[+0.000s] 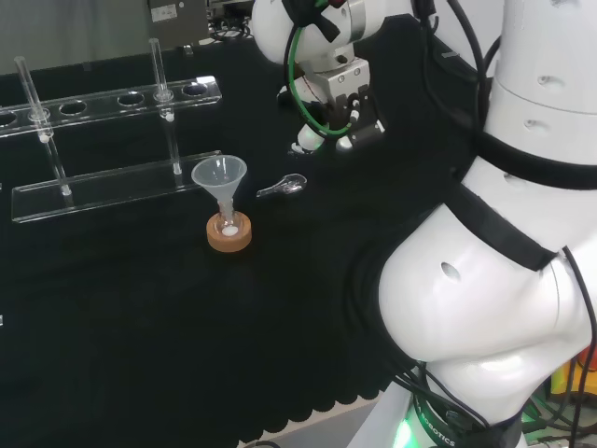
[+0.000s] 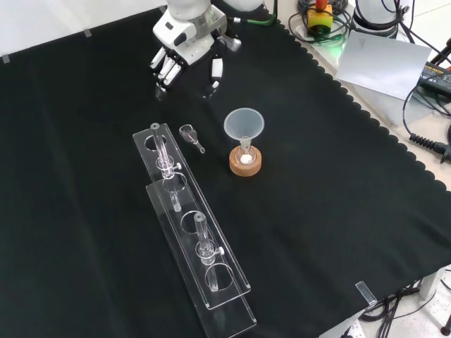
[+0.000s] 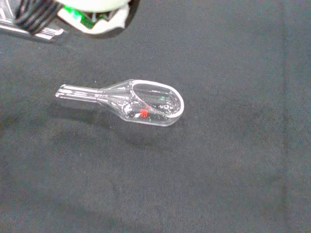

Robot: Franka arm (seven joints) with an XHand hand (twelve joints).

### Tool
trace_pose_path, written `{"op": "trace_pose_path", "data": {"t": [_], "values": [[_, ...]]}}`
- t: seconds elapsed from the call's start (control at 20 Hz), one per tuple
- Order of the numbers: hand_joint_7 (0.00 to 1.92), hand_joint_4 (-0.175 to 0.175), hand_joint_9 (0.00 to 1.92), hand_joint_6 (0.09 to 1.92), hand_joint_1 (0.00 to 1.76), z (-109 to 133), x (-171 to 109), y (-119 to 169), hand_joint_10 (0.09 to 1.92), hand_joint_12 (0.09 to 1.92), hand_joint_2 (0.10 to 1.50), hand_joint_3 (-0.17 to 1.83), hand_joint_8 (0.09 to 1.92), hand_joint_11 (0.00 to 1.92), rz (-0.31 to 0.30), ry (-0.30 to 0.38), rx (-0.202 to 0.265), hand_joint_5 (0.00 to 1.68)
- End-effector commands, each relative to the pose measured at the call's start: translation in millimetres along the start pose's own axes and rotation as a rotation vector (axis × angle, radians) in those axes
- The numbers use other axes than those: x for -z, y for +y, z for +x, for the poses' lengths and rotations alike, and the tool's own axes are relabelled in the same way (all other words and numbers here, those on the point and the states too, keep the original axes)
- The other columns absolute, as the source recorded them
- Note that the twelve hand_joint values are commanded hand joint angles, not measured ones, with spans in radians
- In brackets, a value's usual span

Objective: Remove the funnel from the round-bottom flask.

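Observation:
A clear funnel [image 1: 220,176] [image 2: 244,124] stands upright with its stem in the neck of a small round-bottom flask [image 1: 227,224] [image 2: 245,156]. The flask sits in a cork ring [image 1: 229,239] [image 2: 245,167]. The hand [image 1: 341,116] [image 2: 184,59] hovers above the cloth with its fingers relaxed and pointing down, and it holds nothing. In the head view it is to the right of the funnel and farther off; in the front view it is above and left of the funnel, well apart from it. A blurred part of the hand [image 3: 92,12] shows in the wrist view.
A small clear glass scoop [image 1: 283,188] [image 2: 190,135] [image 3: 141,103] lies on the cloth between hand and funnel. A clear test-tube rack [image 1: 112,140] [image 2: 194,232] with two upright tubes stands left of the funnel in the head view. The cloth's scalloped edge [image 2: 366,105] runs along the right in the front view.

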State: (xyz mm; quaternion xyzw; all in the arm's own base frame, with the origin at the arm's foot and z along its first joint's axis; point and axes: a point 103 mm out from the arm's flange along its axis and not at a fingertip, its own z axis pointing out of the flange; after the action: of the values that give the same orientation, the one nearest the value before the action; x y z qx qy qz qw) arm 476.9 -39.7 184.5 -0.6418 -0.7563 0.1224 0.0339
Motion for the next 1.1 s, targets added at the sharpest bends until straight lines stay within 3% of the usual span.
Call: {"op": "trace_pose_path", "data": {"t": [0.05, 0.35, 0.55, 0.75, 0.8, 1.1], "values": [[0.34, -0.061, 0.82, 0.10, 0.85, 17, 43, -60, 0.09, 1.33, 0.64, 0.58, 0.70, 0.32, -0.024, -0.049, -0.042, 0.37], [0.35, -0.059, 0.84, 0.10, 0.83, 25, 63, -83, 0.09, 1.34, 0.64, 0.58, 0.70, 0.33, -0.054, -0.056, -0.022, 0.38], [0.40, -0.058, 0.87, 0.10, 0.78, 38, 78, -101, 0.09, 1.33, 0.65, 0.57, 0.70, 0.39, -0.070, -0.017, -0.002, 0.43], [0.37, -0.054, 0.85, 0.09, 0.69, 59, 85, -111, 0.09, 1.33, 0.64, 0.57, 0.68, 0.42, -0.037, 0.016, 0.022, 0.42], [0.36, -0.053, 0.84, 0.09, 0.67, 59, 87, -113, 0.09, 1.34, 0.64, 0.56, 0.67, 0.42, -0.033, 0.025, 0.046, 0.40], [0.26, -0.048, 0.74, 0.09, 0.61, 89, 87, -111, 0.09, 1.38, 0.67, 0.46, 0.66, 0.38, 0.052, 0.015, 0.082, 0.36]]}}
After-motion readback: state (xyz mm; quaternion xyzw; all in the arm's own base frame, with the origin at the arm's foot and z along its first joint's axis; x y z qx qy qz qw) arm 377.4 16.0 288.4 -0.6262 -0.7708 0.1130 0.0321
